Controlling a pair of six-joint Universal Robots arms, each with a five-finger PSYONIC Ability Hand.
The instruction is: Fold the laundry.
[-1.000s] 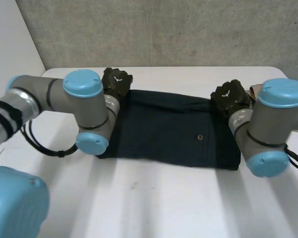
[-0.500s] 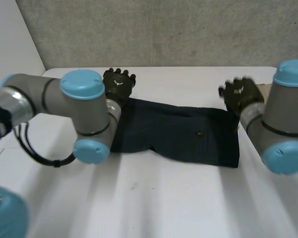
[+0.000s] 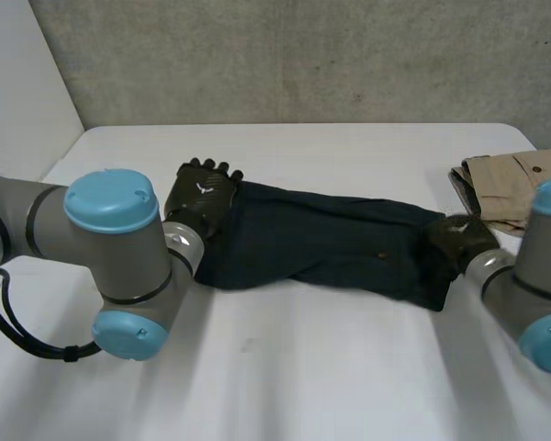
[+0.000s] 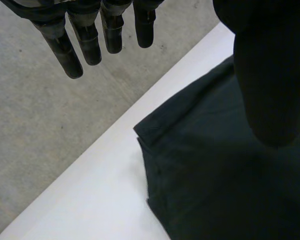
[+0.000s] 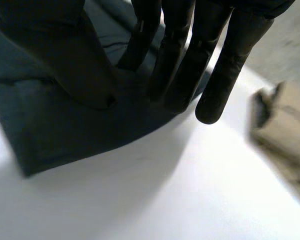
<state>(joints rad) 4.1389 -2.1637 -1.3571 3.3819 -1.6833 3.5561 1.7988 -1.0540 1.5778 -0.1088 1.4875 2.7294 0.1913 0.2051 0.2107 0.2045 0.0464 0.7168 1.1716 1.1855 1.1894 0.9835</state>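
The left robot hand [image 3: 200, 195] is held slack, empty, at one end of the dark navy cloth garment [image 3: 321, 241]; the right robot hand [image 3: 459, 241] is curled over the other. Judged half-folded on the white table [image 3: 303, 367]; beige folded garment [image 3: 510, 184] done beside.

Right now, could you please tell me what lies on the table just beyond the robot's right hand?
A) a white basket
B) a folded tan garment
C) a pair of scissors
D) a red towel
B: a folded tan garment lies near the table's right edge, just beyond the right hand, which is at the end of the dark navy garment.
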